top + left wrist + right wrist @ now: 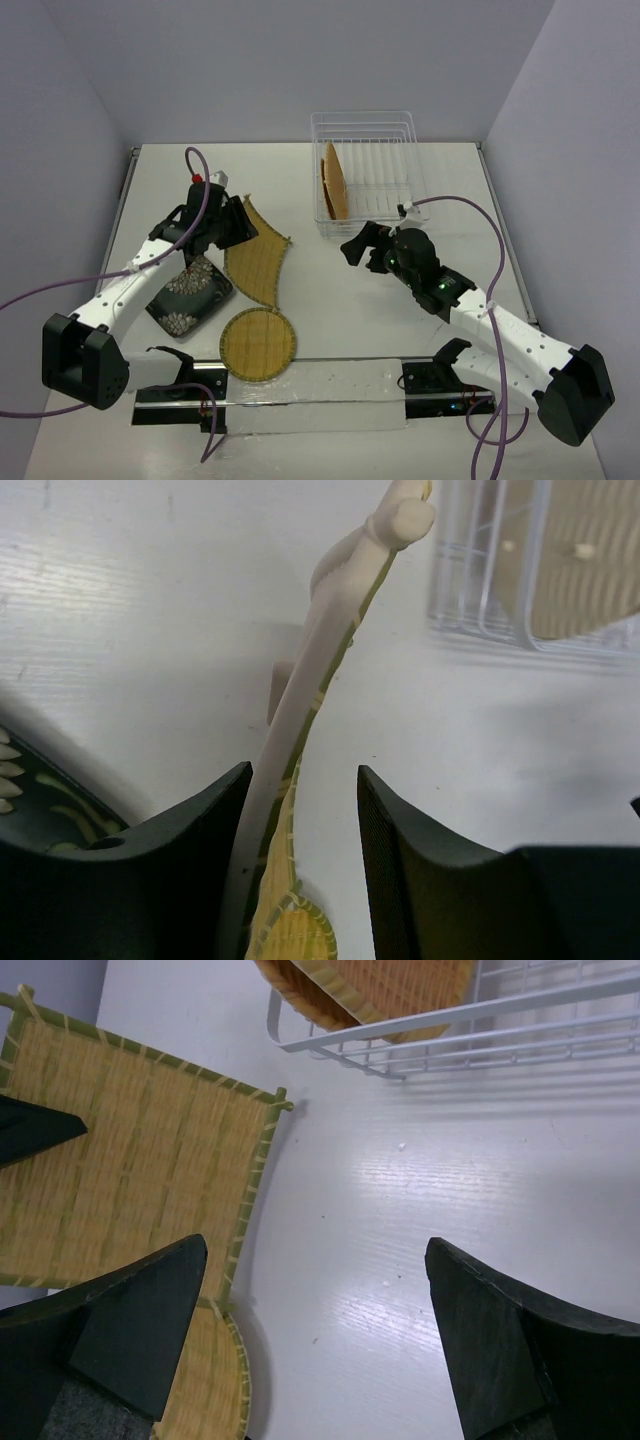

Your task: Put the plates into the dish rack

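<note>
Done: orange plate [334, 180] in dish rack [400, 125] | my left claw [304, 772] straddles tilted yellow square plate [258, 255], clamp I cannot tell | my right claw [318, 1243] wide, empty | pending: yellow round plate [258, 345], black floral plate [190, 295] on desk [350, 300]

**White Table Enclosed by Pale Walls**

A white table [330, 300] with a faint wood grain is seen from all three views. It is bounded by a pale lavender back wall [300, 60] and by side walls of the same colour. A translucent, slightly wrinkled sheet [320, 390] is laid along its near edge.
</note>
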